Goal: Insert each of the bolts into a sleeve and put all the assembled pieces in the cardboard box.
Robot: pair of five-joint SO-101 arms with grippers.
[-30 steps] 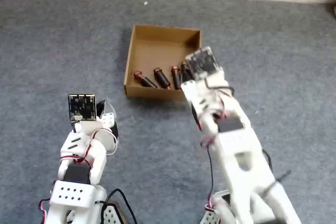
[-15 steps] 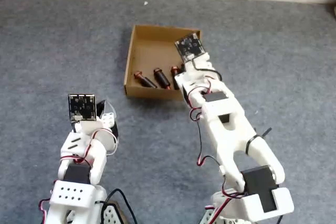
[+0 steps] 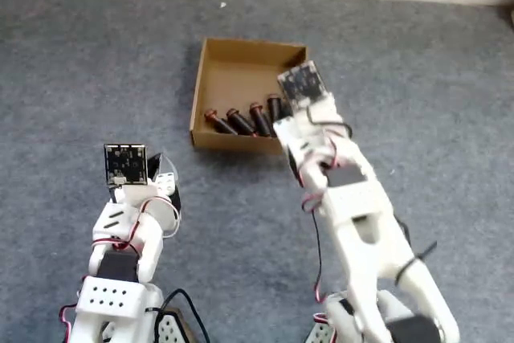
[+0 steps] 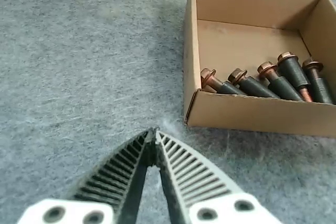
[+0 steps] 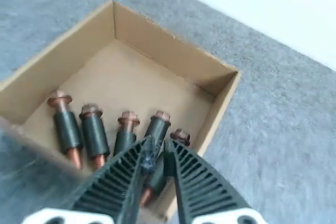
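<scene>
Five sleeved bolts [image 4: 273, 81] in cardboard box [image 3: 241, 78] at 12 o'clock, right end effector [image 5: 159, 150] closed over them, left end effector [image 4: 153, 134] together

A cardboard box [image 3: 226, 140] sits on grey carpet [image 3: 80, 62].

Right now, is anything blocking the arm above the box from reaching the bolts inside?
Nothing visible does. The right gripper hangs over the open-topped box, and the five bolts lie side by side on its floor below, uncovered.
</scene>
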